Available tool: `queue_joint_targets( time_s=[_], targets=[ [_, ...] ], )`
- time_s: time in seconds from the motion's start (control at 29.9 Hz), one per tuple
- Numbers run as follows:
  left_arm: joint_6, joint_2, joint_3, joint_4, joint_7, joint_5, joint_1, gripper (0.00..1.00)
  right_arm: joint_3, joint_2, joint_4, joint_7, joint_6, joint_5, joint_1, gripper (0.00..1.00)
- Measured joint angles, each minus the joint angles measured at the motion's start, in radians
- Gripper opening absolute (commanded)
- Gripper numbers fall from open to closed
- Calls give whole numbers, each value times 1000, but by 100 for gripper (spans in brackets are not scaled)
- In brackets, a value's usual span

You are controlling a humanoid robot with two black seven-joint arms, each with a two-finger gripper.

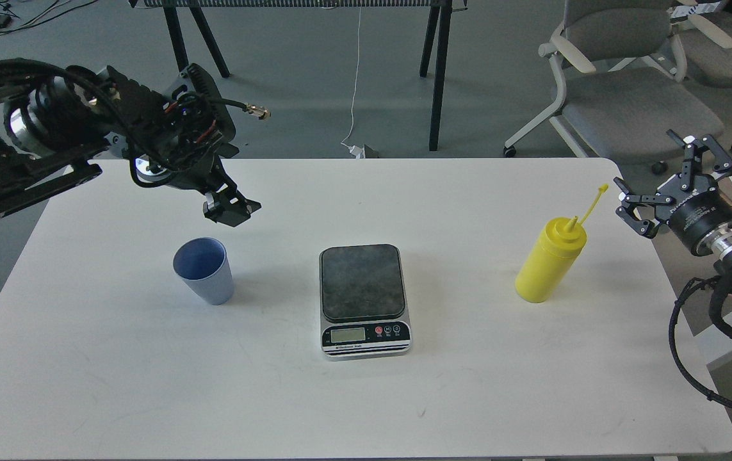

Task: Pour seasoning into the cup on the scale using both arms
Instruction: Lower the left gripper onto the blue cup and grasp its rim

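Centrally on the white table [468, 384] sits the scale [364, 298], bare, with the upright seasoning bottle [548, 262] to its right beside the wide-open, empty right gripper [676, 186], and the cup [205, 270] left, below the left gripper [231, 210], whose jaws I cannot tell.

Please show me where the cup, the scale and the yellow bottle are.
cup [207, 282]: head view, on its outer side wall.
scale [361, 282]: head view, on the middle of its dark platform.
bottle [546, 266]: head view, on the middle of its yellow body.
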Motion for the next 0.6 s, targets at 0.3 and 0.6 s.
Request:
queue_joint_targets(
  time_s=[0.3, 0.6],
  targets=[
    [0, -14, 119, 75, 0, 1, 8, 98, 0, 0, 1, 1, 0, 0, -6, 100],
    [0, -33, 165, 169, 0, 2, 65, 98, 0, 0, 1, 1, 0, 0, -7, 100]
  ],
)
